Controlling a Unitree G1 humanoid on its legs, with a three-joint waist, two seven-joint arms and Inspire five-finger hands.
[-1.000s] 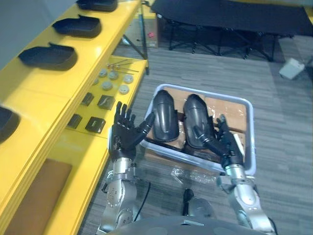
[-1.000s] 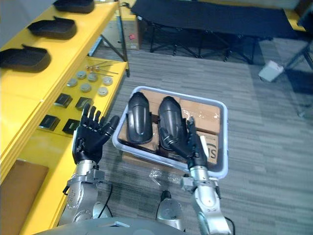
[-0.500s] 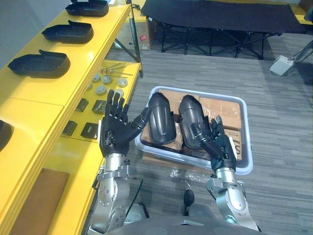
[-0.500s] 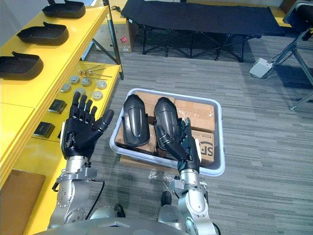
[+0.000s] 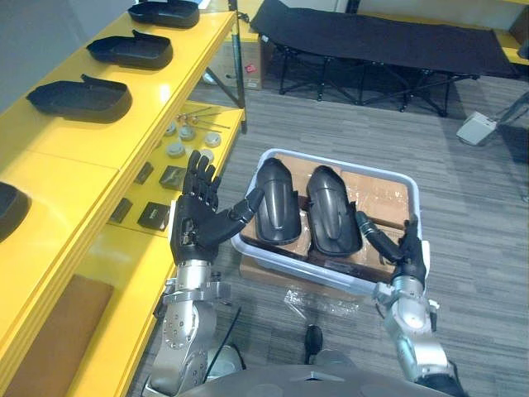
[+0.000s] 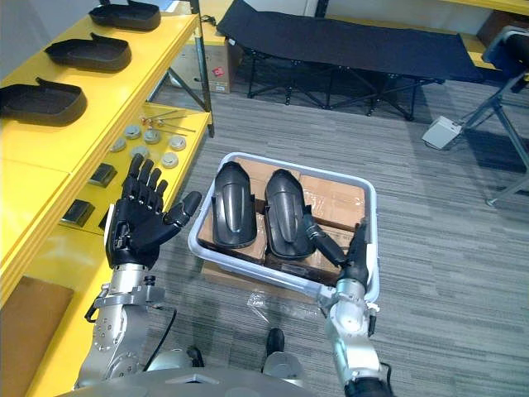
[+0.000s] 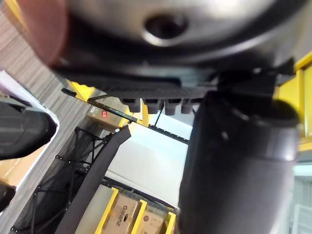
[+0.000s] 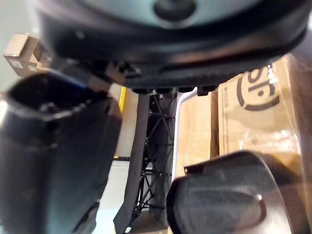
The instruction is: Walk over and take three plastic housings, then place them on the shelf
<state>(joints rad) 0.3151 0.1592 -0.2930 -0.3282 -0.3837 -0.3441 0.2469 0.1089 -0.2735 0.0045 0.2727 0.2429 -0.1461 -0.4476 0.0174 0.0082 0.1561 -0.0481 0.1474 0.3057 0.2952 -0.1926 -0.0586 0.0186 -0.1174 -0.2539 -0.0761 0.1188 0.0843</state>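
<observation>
Two housings [image 5: 275,201] lie in the central bin [image 5: 289,263]; left robot hand [image 5: 197,225] splayed wide beside it, right robot hand [image 5: 407,258] straight-fingered over its lower-right rim.

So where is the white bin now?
In the left eye view the white bin sits right of the yellow shelf, between the left hand and right hand.

Two plastic housings [image 5: 277,203] are laid side by side in a tub [image 5: 413,184] at 12 o'clock, upon cardboard boxes [image 5: 382,198]. Further housings [image 5: 78,98] are carried on a shelf [image 5: 99,153] at 9 o'clock. A cot [image 5: 388,37] is set beyond the tub.
</observation>
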